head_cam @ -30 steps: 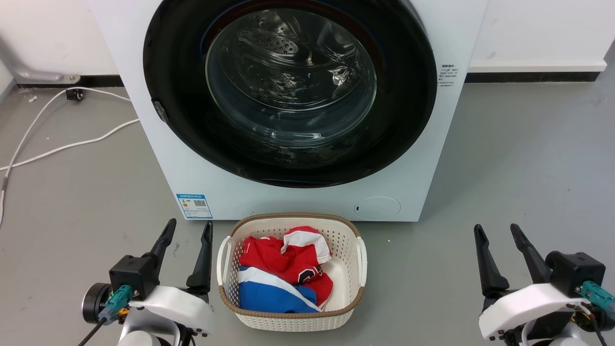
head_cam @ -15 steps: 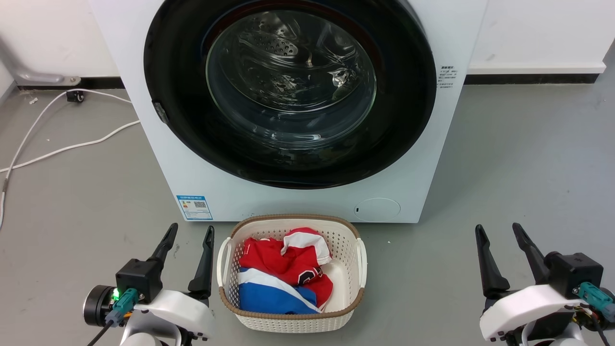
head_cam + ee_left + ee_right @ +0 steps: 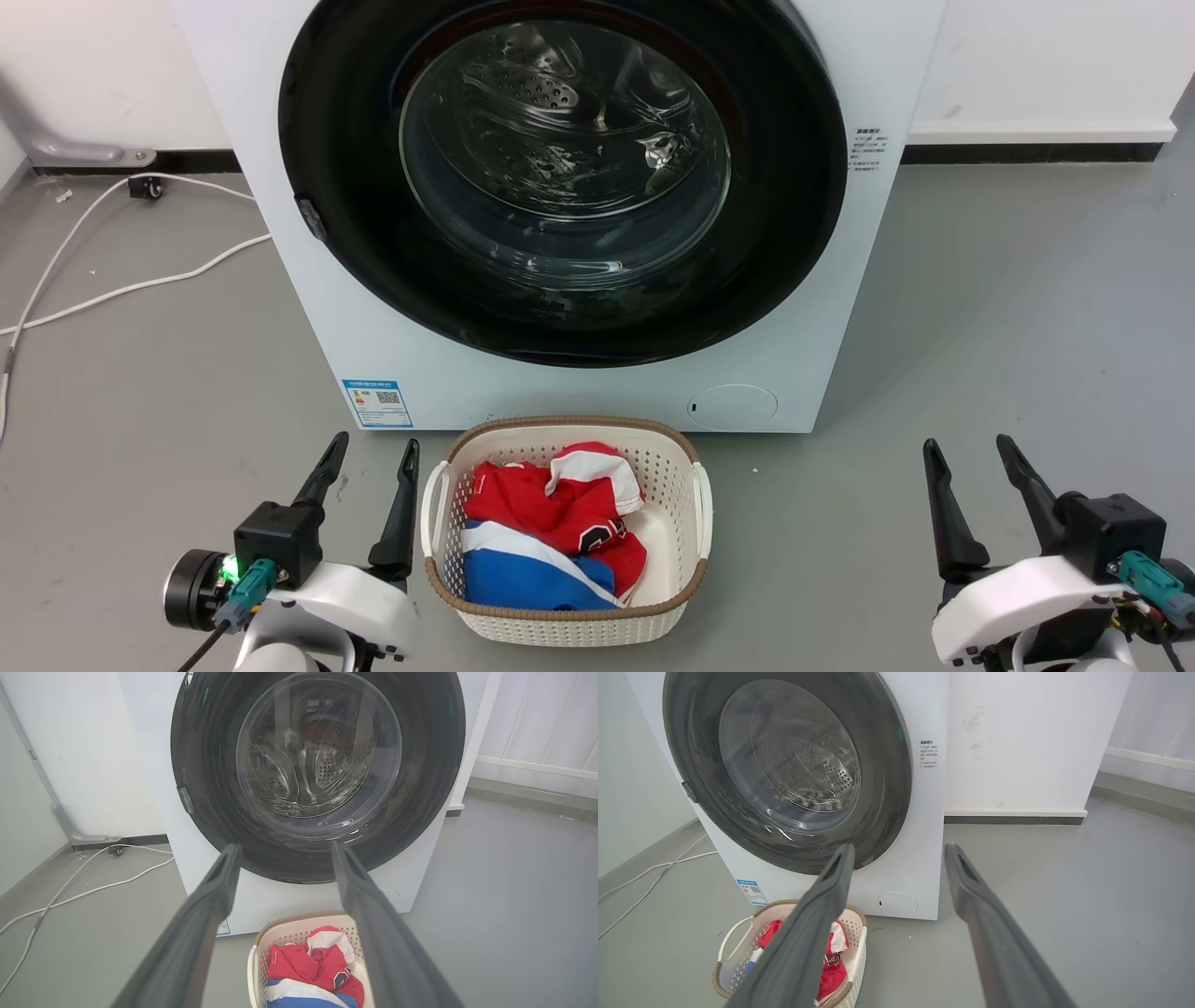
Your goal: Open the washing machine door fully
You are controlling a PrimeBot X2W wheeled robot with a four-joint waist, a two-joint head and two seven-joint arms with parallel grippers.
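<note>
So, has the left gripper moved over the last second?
Yes, slightly. Against the laundry basket, which barely shifts in the head view, the left gripper has drifted toward the basket and down the picture, fingers open.

**Left gripper drifts; wrist lamp on**

Head view, against 1.0 s ago: the left gripper (image 3: 374, 440) has slid a little toward 4 o'clock, nearer the basket (image 3: 579, 421). A green lamp (image 3: 227, 563) on its wrist, dark then, has been lit since 0.5 s ago. The right gripper (image 3: 964, 441) crept a trace toward 9 o'clock. The whole scene sits a hair toward 6 o'clock: camera dip, not the washing machine (image 3: 560, 392).
</note>
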